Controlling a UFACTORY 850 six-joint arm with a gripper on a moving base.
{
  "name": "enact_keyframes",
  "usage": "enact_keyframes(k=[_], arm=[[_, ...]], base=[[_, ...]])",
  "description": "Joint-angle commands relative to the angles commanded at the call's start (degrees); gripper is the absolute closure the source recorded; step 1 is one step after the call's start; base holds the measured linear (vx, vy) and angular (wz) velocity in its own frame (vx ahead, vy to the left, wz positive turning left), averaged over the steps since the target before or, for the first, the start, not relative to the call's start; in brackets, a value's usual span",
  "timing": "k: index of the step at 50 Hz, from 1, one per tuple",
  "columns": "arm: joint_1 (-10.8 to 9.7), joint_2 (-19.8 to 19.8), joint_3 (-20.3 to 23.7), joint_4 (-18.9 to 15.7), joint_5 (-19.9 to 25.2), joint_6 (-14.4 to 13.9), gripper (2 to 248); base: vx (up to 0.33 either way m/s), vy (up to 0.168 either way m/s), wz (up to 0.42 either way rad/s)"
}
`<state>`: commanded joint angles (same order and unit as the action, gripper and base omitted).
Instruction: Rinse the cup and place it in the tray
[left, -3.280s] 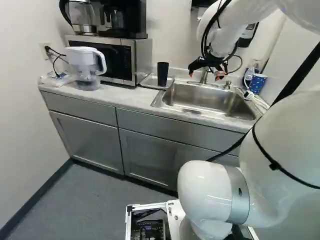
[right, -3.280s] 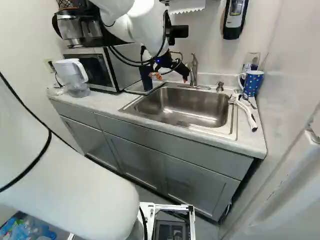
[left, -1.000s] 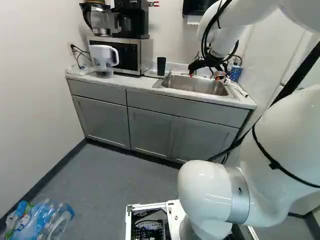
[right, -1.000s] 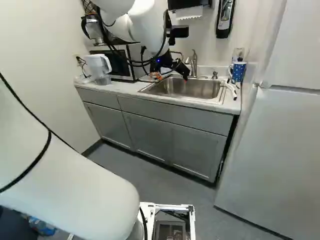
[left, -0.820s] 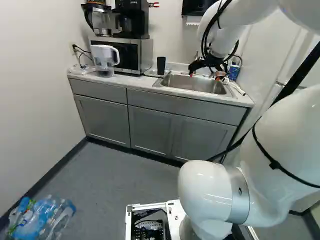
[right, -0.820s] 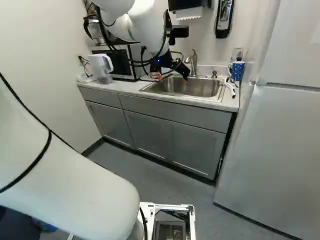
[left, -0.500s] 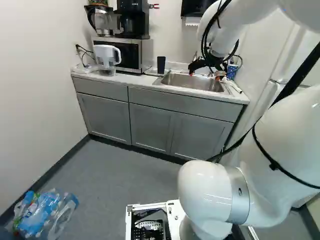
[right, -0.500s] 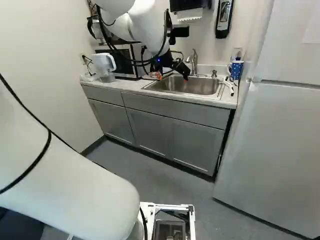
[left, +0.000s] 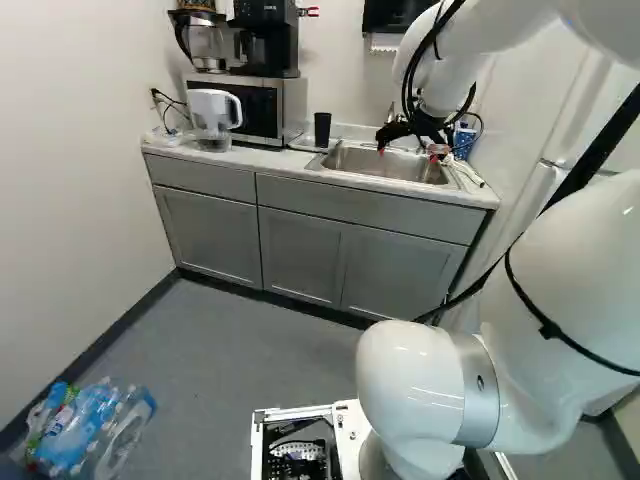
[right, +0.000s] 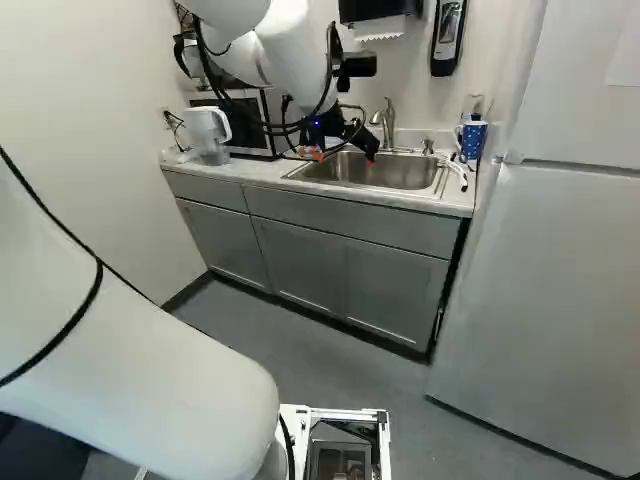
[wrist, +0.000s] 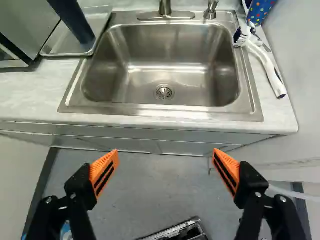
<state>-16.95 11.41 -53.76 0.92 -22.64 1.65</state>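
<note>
In the left base view my gripper (left: 409, 150) hangs before the sink, seen against its basin. From the wrist view, the gripper (wrist: 165, 155) is wide open, nothing between its orange pads; ahead of it are the counter edge and the steel sink (wrist: 165, 55). A dark, tall cup (wrist: 72, 20) stands in the shallow metal tray (wrist: 62, 44) beside the sink, on the microwave side. At the sink's other side is a blue dotted cup (right: 472, 140), its lower part showing in the wrist view. The faucet (right: 388, 122) rises behind the basin.
A white-handled brush (wrist: 267, 67) lies by the sink. Microwave (left: 250, 112) and water pitcher (left: 210, 118) stand on the counter. The refrigerator (right: 540, 300) stands at the right of the right base view. Bottles (left: 90, 430) lie on the floor near the wall.
The base has moved back from the counter and turned; over the last half second the scene hardly shifts. The gripper is carried along in much the same pose, its fingers shifting slightly at the end.
</note>
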Motion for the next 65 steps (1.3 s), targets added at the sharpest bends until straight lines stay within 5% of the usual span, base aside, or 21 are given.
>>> enact_keyframes(k=[33, 65], arm=[[1.9, 0.5, 5.5, -0.1, 8.1, -0.2, 3], [5.3, 1.4, 15.3, -0.3, 22.7, -0.5, 3]], base=[[0.000, 0.000, 0.000], [0.000, 0.000, 0.000]])
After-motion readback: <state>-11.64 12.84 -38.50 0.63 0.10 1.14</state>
